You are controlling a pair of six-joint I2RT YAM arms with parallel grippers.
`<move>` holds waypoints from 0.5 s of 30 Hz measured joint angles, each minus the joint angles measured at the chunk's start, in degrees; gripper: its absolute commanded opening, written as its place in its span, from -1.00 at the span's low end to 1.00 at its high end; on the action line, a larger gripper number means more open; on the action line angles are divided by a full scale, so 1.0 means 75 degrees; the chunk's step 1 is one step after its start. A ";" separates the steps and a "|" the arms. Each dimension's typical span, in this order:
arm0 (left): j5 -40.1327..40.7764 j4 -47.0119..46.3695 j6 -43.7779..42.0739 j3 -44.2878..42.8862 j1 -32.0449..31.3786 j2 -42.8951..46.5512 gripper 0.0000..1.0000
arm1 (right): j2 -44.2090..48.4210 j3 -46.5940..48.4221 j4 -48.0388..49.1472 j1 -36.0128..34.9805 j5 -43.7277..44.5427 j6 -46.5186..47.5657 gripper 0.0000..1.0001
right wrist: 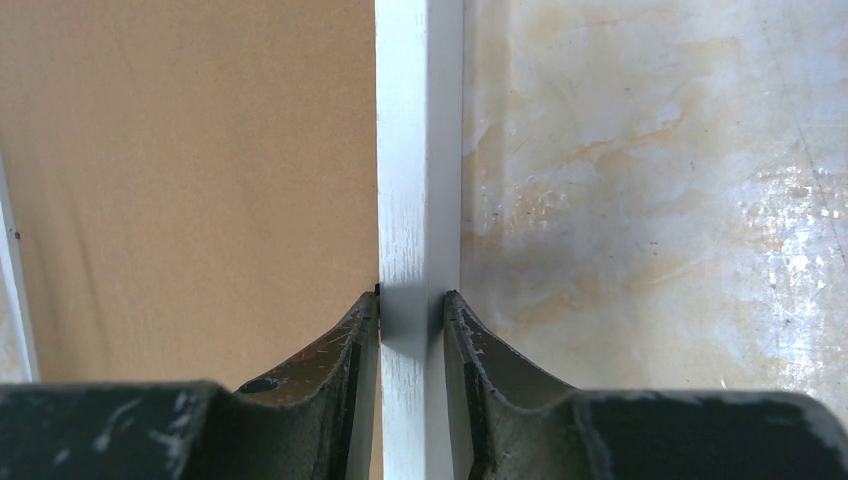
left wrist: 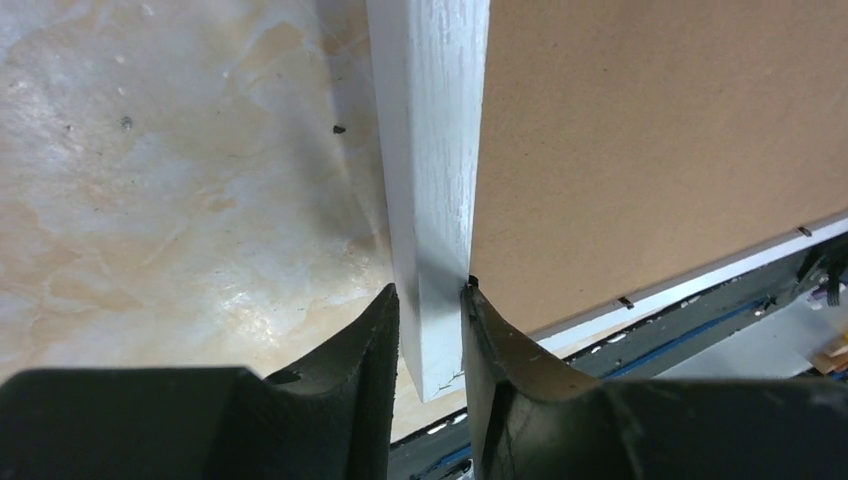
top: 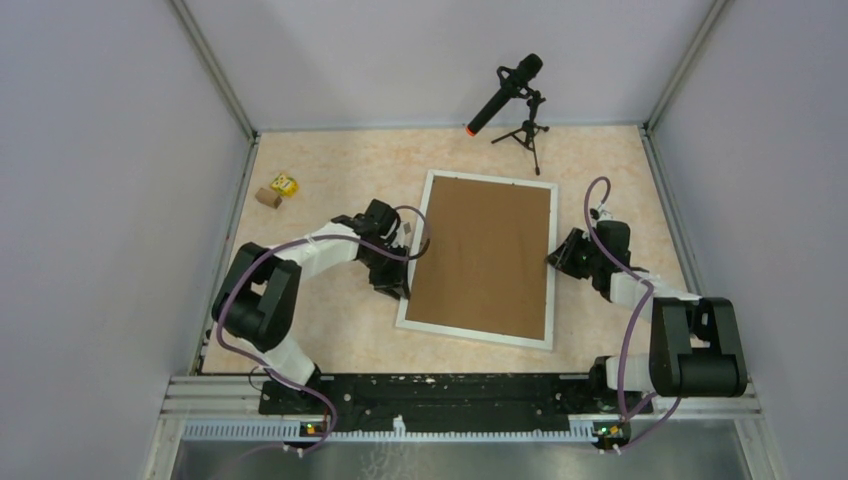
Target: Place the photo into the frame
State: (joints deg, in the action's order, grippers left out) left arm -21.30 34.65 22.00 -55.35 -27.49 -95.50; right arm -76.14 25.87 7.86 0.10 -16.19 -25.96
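At the far left of the table [top: 340,335] sit 2 small blocks [top: 277,190], 1 yellow and 1 brown, touching each other and well apart from everything else. The left gripper [left wrist: 430,292] reaches in from the left and is closed narrow on the frame [top: 472,336], 1 finger on each side of the white moulding of its left side, near the frame's near corner. The frame lies flat in the middle of the table, back side up, slightly skewed, with the brown backing board [top: 485,255] filling its opening. Beyond the frame's far edge a black microphone [top: 505,92] stands on a small tripod [top: 528,135]. On the right, the right gripper [right wrist: 412,298] clamps the moulding of the frame's right side about midway along, its 2 fingers pressed against either face, the board on one side and bare tabletop on the other.
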 measured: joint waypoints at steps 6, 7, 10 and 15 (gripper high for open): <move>0.0717 0.0644 0.0388 -0.0516 -0.0323 -0.0338 -0.29 | 0.0000 -0.0038 0.0067 0.0003 -0.0006 -0.0003 -0.49; 0.0831 0.0784 0.0455 -0.0638 -0.0385 -0.0414 -0.29 | 0.0000 -0.0044 0.0079 0.0006 -0.0015 -0.0003 -0.49; 0.1148 0.1174 0.0574 -0.0985 -0.0551 -0.0644 -0.30 | -0.0003 -0.0044 0.0087 0.0009 -0.0020 0.0000 -0.50; 0.1728 0.1813 0.0737 -0.1571 -0.0880 -0.1035 -0.31 | -0.0003 -0.0050 0.0093 0.0012 -0.0020 0.0000 -0.50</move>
State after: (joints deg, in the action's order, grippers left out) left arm -8.34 48.25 27.53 -67.13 -34.09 -103.26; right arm -76.16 25.50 8.56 0.19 -16.34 -25.96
